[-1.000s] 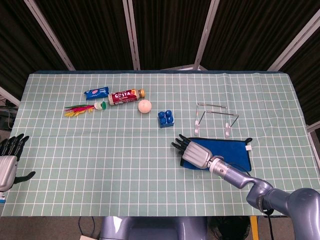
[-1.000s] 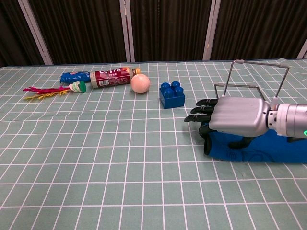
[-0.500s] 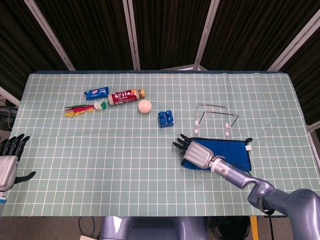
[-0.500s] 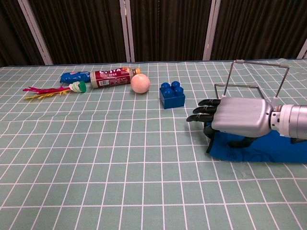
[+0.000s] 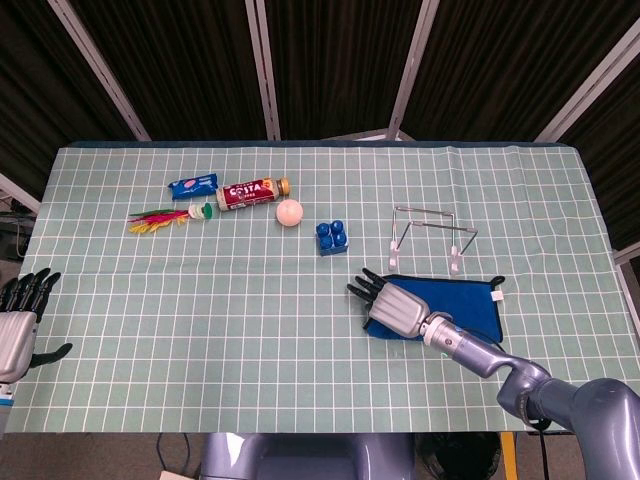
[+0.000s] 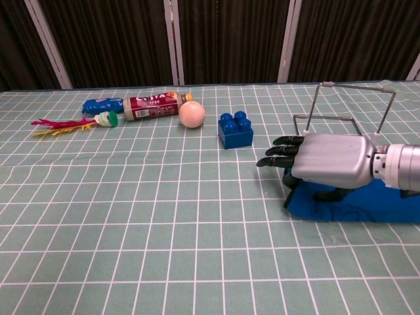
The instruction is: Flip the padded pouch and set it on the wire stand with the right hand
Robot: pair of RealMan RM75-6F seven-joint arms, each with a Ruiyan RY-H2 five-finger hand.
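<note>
the padded pouch (image 5: 455, 306) lies flat on the checked cloth at the right of the table, just in front of the wire stand (image 5: 431, 236), not yet flipped. the right hand (image 5: 393, 305) sits over the pouch's left end, palm down, dark fingers stretched out past the edge toward the blue block (image 6: 235, 130). over the last second that hand has slid a little to the right, back along the pouch, and from the chest view it looks a touch lower too, the thumb tucked down by the fabric's edge. i can't tell whether it has any of the cloth pinched yet; the underside is hidden. my guess is it's settling in to catch the left edge before turning the pouch over. the left hand (image 5: 18, 322) waits at the far left table edge, fingers spread, holding nothing, and hasn't budged.
</note>
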